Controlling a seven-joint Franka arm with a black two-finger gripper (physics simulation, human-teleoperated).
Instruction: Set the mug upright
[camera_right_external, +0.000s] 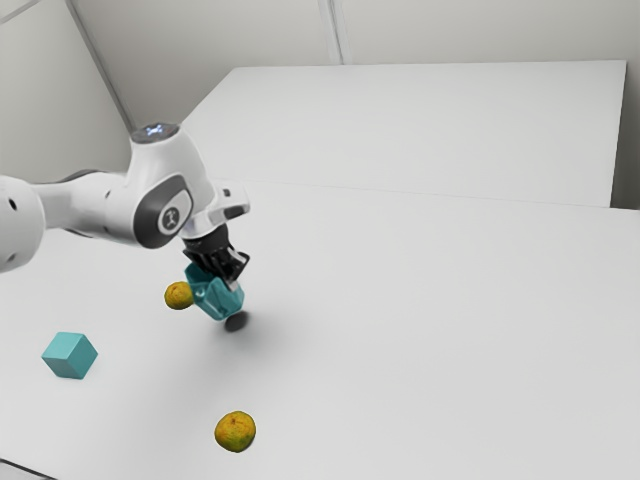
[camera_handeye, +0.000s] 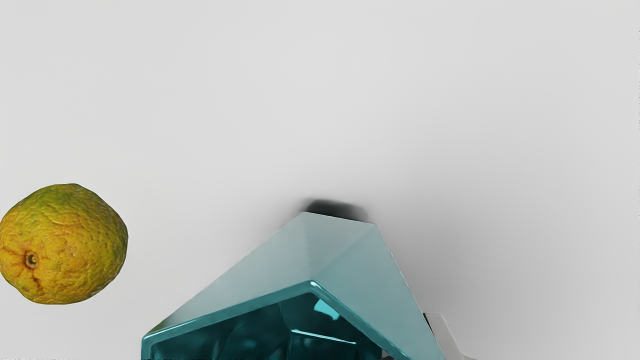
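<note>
Non-task items: 2 mottled yellow-orange fruits and 1 teal cube, all on the white table (camera_right_external: 450, 350). Cube (camera_right_external: 70, 356) is nearest the exterior view's left, smooth plain faces. Upper fruit (camera_right_external: 179, 295) is farther up that view, right of the cube. Lower fruit (camera_right_external: 235, 431) is nearer the bottom, right of both. All 3 well apart, no contact. Wrist view has 1 fruit, green patches, pitted skin, small round stem scar; can't tell which of the 2. Behind the table: pale grey back wall (camera_right_external: 480, 30) with a vertical seam
</note>
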